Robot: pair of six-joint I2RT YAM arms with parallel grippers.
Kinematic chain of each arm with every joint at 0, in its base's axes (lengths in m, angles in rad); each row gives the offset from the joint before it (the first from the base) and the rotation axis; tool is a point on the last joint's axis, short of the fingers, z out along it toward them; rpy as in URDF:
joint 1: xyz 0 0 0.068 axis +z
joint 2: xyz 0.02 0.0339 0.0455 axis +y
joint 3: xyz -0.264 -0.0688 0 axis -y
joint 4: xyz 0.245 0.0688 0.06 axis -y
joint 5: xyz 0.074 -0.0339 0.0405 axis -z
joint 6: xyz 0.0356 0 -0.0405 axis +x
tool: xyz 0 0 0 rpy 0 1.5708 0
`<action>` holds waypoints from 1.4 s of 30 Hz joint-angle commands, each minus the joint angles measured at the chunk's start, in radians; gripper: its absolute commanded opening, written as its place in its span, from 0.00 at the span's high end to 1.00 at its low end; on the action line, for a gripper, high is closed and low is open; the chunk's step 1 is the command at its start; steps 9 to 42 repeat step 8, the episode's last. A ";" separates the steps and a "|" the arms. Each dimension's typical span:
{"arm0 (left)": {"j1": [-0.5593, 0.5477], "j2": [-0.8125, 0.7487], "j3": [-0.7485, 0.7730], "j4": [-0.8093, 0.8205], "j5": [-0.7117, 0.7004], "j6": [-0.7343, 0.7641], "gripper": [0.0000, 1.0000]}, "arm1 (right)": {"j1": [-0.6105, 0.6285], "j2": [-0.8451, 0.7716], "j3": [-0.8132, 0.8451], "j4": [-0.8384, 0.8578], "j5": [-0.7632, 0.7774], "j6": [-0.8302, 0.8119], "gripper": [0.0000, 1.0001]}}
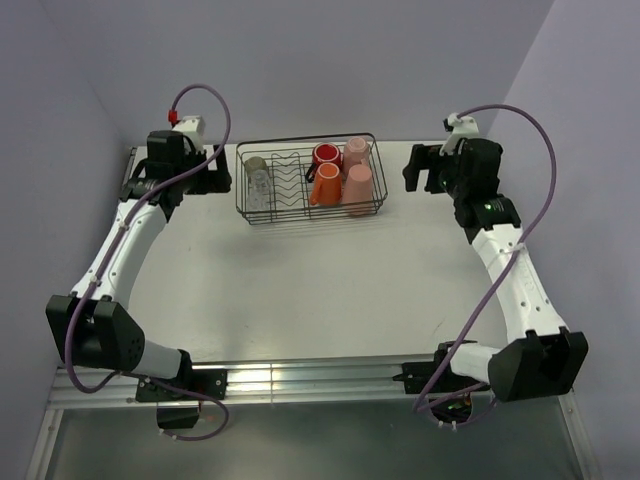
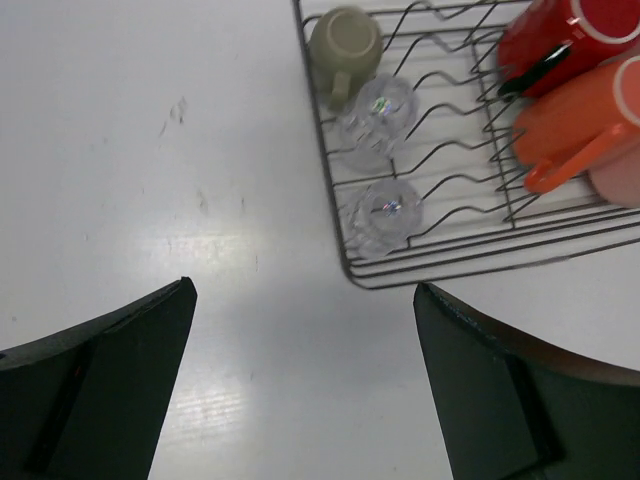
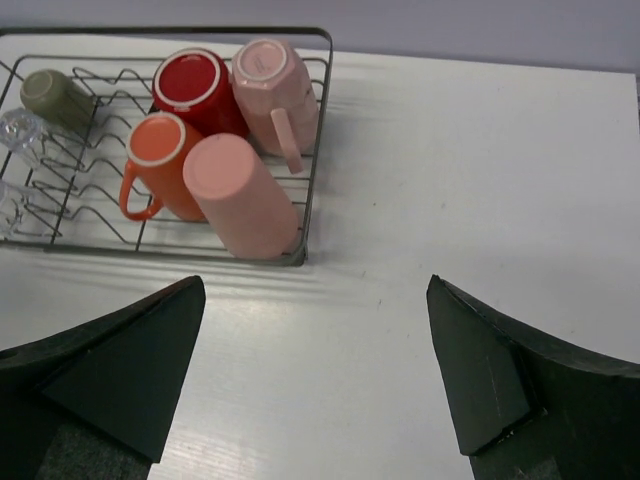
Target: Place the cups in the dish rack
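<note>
1. The rack (image 1: pixel 287 185) stands at the far side of the surface (image 1: pixel 300 290), between the two tools.
2. All seven cups are inside the rack.
3. In the left part of the rack, the olive mug (image 2: pixel 345 45) is at the far end. The first glass (image 2: pixel 378 120) is just beside it, and the second glass (image 2: pixel 385 205) is at the near end. The three make one row.
4. In the right part, the red mug (image 3: pixel 190 85) and the pink mug (image 3: pixel 272 85) are at the far side. The orange mug (image 3: pixel 160 165) and the tumbler (image 3: pixel 240 195) are in front of them. These four are packed close, and the tumbler is tilted with its closed end up.
5. The left tool (image 2: pixel 302 290) is released. Its fingers are wide apart with nothing between them. It hangs over the bare surface just beside the left end of the rack.
6. The right tool (image 3: pixel 315 285) is also released, and it grasps nothing. It hangs over the surface to the right of the rack, apart from it.
</note>
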 commanded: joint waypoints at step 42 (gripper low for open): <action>0.102 -0.183 -0.137 0.078 0.045 -0.024 0.01 | 0.001 -0.116 -0.150 0.064 -0.023 -0.027 0.00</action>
